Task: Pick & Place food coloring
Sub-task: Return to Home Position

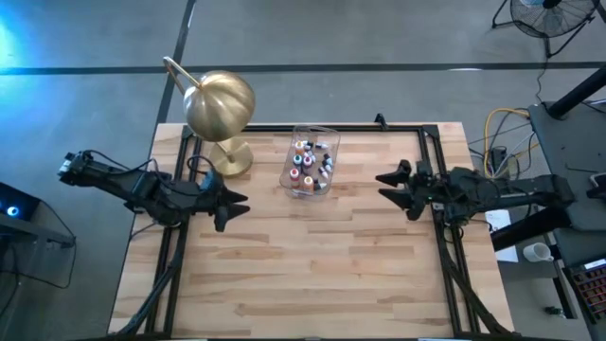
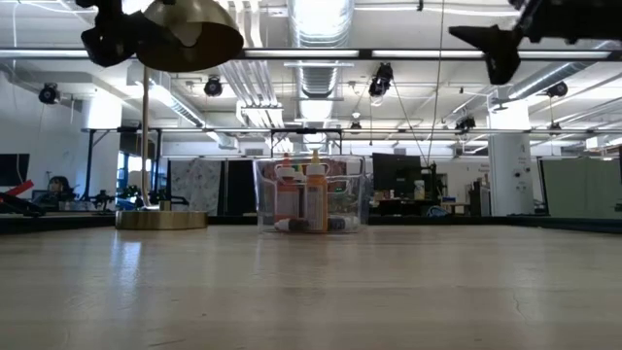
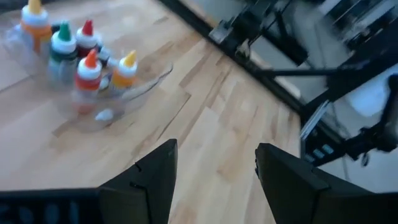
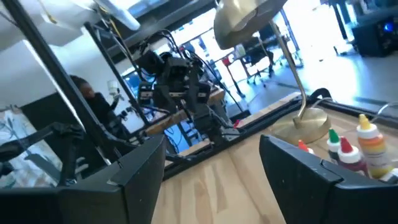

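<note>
Though food coloring (image 1: 310,163) fills the tub (image 1: 317,133) overhead, wrist views show left end effector (image 3: 216,149) (right end effector (image 4: 212,140) too) spread apart.

From above, the food coloring bottles (image 1: 311,161) in the clear tub (image 1: 318,133) are too small for me to count or to read their labels. My left wrist view blurs them, and the tub runs off that picture's edge. My right wrist view loses some bottles past its edge. In the low view the top edge cuts the lamp dome (image 2: 185,34), my left gripper (image 2: 105,41) and my right gripper (image 2: 496,49). A person (image 4: 87,93) beyond the table is a dark, half-hidden shape.
</note>
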Controlling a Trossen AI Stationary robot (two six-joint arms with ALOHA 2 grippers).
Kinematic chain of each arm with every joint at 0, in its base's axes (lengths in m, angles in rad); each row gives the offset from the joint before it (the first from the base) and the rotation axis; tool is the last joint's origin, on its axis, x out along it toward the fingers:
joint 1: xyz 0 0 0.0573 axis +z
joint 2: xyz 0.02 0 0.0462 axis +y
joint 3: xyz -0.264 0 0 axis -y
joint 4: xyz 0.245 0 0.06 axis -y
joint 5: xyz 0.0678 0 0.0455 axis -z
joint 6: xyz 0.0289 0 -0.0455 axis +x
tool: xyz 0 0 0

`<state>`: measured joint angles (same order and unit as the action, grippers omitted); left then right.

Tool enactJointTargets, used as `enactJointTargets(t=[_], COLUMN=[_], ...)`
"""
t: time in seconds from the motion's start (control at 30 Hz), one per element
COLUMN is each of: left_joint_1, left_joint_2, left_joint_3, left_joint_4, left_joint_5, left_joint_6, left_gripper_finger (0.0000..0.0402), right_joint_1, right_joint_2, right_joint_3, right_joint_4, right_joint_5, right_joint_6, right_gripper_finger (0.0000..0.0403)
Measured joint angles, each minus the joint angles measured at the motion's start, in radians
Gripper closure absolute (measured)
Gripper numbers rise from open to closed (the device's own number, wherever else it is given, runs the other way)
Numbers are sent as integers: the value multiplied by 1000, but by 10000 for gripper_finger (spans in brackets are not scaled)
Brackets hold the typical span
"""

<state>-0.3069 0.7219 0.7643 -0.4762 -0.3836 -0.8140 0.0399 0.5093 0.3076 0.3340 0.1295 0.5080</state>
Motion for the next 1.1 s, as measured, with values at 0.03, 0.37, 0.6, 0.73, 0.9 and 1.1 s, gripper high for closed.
enactJointTargets(t=[0.03, 0.37, 0.6, 0.73, 0.9, 1.1], left_joint_1=[3, 22, 22, 21, 22, 23], left_joint_2=[0, -44, -197, -312, -433, -536], left_joint_3=[0, 11, 14, -14, -124, -399], left_joint_4=[20, 318, 165, 68, 160, 368], left_joint_5=[-1, -11, -74, -90, -97, -89], left_joint_6=[0, 237, 353, 352, 401, 400], left_gripper_finger=[211, 211, 211, 211, 211, 211], right_joint_1=[0, 1, -7, -9, -10, -10], right_joint_2=[-38, -469, -480, -491, -507, -505], right_joint_3=[-24, -213, -193, -168, -143, -147], right_joint_4=[3, -40, -188, -279, -304, -309], right_joint_5=[0, -113, -98, -80, -72, -69], right_joint_6=[-7, -61, -56, -45, -47, -48], right_gripper_finger=[152, 149, 149, 154, 151, 147])
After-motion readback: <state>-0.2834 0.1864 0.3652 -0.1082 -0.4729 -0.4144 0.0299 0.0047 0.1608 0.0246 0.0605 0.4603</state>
